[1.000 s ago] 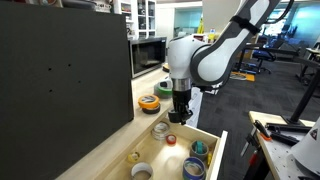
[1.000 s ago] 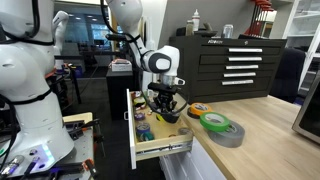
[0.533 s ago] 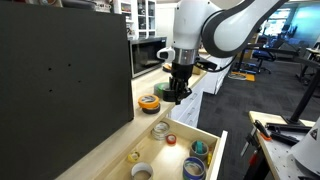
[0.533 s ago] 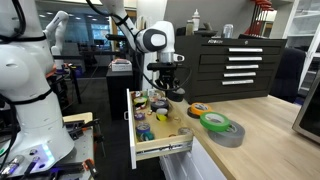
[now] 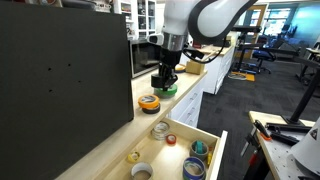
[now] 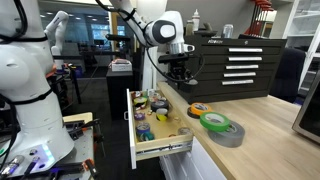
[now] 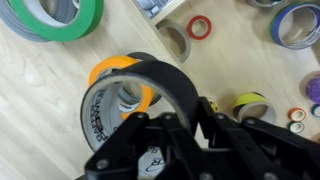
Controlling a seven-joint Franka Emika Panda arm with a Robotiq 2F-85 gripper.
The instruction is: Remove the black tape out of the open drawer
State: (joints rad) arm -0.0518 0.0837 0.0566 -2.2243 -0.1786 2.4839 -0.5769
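Note:
My gripper (image 5: 163, 80) is shut on the black tape (image 7: 160, 75), one finger inside the ring and one outside. It holds the roll in the air above the wooden counter, over the yellow-orange roll (image 7: 112, 68) and beside the green roll (image 7: 60, 22). The gripper also shows in an exterior view (image 6: 178, 72), above the counter. The drawer (image 5: 218, 140) is pulled out below the counter edge, with cream walls and several rolls inside.
On the counter lie the green roll (image 6: 213, 122) and the yellow-orange roll (image 6: 199, 108). In the drawer are a blue roll (image 7: 298, 22), a small red ring (image 7: 199, 26) and a yellow-and-black roll (image 7: 252, 105). A black tool chest (image 6: 235, 65) stands on the counter.
The gripper has risen out of the drawer with the black tape and moved over the counter, above the yellow-orange and green rolls.

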